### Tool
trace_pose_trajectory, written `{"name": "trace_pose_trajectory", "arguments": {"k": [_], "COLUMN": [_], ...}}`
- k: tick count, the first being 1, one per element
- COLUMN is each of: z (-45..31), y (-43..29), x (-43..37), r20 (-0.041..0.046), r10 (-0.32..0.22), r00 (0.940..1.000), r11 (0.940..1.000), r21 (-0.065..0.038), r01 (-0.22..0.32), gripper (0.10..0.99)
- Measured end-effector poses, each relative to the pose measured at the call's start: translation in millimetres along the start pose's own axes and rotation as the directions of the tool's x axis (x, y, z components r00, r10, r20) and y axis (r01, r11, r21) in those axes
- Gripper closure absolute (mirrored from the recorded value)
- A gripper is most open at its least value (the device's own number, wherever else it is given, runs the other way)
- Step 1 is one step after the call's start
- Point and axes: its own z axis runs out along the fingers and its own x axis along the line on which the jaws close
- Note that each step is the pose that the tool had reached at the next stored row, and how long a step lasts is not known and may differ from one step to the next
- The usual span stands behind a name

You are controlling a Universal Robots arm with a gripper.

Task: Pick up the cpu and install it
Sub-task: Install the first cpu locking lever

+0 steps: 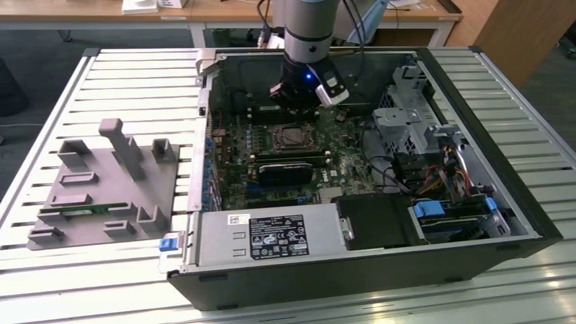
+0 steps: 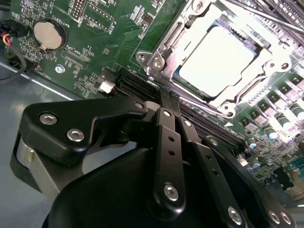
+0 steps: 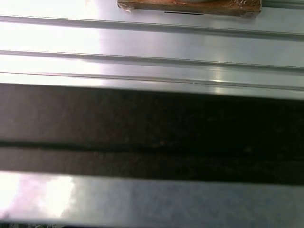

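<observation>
The cpu [image 2: 216,59] is seen lying flat in its socket [image 2: 190,40] on the motherboard [image 2: 109,42], inside the open computer case [image 1: 504,202] on the bench [image 1: 135,81]. The gripper [image 2: 168,102] is held just above, closed with nothing between its fingers. The seating should be checked flush, judging so, and sideways contact avoided

Robotics lab bench: slatted aluminium table [image 1: 135,74], opened desktop PC case [image 1: 504,202], grey fixture tray [image 1: 104,185] at 9 o'clock, wooden desks [image 1: 225,10] at 12.
</observation>
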Motion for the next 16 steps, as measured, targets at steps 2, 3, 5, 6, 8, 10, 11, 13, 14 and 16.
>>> {"name": "trace_pose_trajectory", "arguments": {"k": [2, 3, 5, 6, 8, 10, 11, 13, 14, 16], "z": [0.0, 0.1, 0.2, 0.5, 0.9, 1.7, 2.1, 2.8, 3.2, 4.2], "y": [0.0, 0.1, 0.0, 0.0, -0.1, -0.2, -0.2, -0.4, -0.5, -0.4], "x": [0.0, 0.0, 0.0, 0.0, 0.0, 0.0, 0.1, 0.1, 0.1, 0.0], "r20": [0.0003, 0.0004, -0.0001, -0.0002, -0.0006, -0.0006, -0.0007, -0.0010, -0.0011, -0.0007], "r10": [0.000, 0.000, 0.000, 0.000, 0.000, 0.000, 0.000, 0.000, 0.000, 0.000], "r00": [1.0000, 1.0000, 1.0000, 1.0000, 1.0000, 1.0000, 1.0000, 1.0000, 1.0000, 1.0000], "r11": [1.0000, 1.0000, 1.0000, 0.9999, 0.9999, 0.9998, 0.9998, 0.9997, 0.9996, 0.9996], "r21": [0.000, 0.001, 0.007, 0.010, 0.016, 0.020, 0.022, 0.026, 0.028, 0.030], "r01": [0.000, 0.000, 0.000, 0.000, 0.000, 0.000, 0.000, 0.000, 0.000, 0.000], "gripper": [0.980, 0.980, 0.980, 0.980, 0.980, 0.980, 0.980, 0.980, 0.980, 0.980]}}
